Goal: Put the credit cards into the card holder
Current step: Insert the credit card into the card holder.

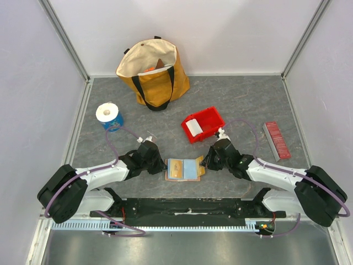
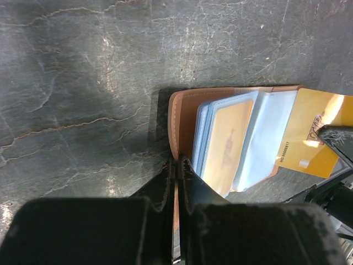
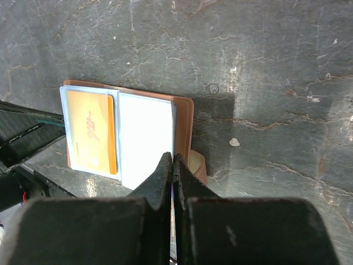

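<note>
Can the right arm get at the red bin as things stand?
Probably yes: the bin sits just beyond the right gripper, bare table between; but it is shut on a card.

Surface [image 1: 242,99]: grey, stone-veined, carrying all items below.
Far centre: yellow tote bag [image 1: 157,77] is standing with its mouth open.
Left: white roll [image 1: 108,116] is sitting on a blue base.
Right of centre: red bin [image 1: 216,122] is resting at an angle.
Right side: dark-red ribbed bar [image 1: 276,140] is lying flat.
Near centre: card holder [image 1: 185,168] is lying open.
</note>
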Available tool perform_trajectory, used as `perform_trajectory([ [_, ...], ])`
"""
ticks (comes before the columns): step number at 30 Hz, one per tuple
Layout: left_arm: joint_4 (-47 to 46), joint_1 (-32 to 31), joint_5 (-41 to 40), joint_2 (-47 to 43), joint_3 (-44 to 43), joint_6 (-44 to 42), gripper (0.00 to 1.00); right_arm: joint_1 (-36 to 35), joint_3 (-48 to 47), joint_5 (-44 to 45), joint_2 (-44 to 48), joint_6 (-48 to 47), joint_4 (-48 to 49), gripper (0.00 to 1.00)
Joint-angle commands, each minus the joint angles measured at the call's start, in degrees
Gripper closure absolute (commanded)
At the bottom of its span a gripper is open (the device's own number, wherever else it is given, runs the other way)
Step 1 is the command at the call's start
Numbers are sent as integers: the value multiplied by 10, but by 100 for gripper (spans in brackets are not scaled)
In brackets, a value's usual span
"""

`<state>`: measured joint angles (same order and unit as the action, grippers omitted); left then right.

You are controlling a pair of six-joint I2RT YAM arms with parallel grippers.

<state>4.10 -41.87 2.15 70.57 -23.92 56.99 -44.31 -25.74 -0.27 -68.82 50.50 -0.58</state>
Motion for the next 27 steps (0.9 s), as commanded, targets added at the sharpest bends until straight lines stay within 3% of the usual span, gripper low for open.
perform_trajectory([
  [1,0,-1,-18,4,2,15,98,-2,6,15,-18,16,30,100],
  [16,-22,-1,-9,15,17,22,98,-2,-20,-25,-97,9,58,100],
  [27,-55,-1,0,32,31,35,98,-13,-60,-111,-150,9,152,100],
])
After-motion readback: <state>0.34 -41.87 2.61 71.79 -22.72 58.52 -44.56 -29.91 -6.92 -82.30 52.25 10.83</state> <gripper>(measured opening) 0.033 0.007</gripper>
